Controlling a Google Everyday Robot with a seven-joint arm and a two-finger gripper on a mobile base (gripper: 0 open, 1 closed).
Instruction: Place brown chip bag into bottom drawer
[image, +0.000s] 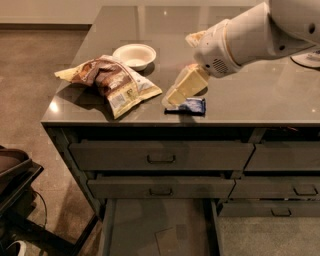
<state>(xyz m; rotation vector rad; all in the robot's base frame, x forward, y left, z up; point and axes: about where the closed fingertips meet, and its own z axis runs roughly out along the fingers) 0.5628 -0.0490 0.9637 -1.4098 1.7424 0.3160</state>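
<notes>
The brown chip bag (111, 82) lies crumpled on the left part of the grey counter (250, 100), dark brown with cream edges. My gripper (176, 92) hangs well above the counter to the right of the bag, over the small blue wrapper (187, 106), and nothing shows between its cream fingers. The bottom drawer (157, 230) is pulled out below the counter's left stack, with a flat, mostly bare interior.
A white bowl (134, 55) stands behind the bag. Two shut drawers with black handles (161, 159) sit above the open one. More drawers are at the right. A dark object (15, 180) stands on the floor at the left.
</notes>
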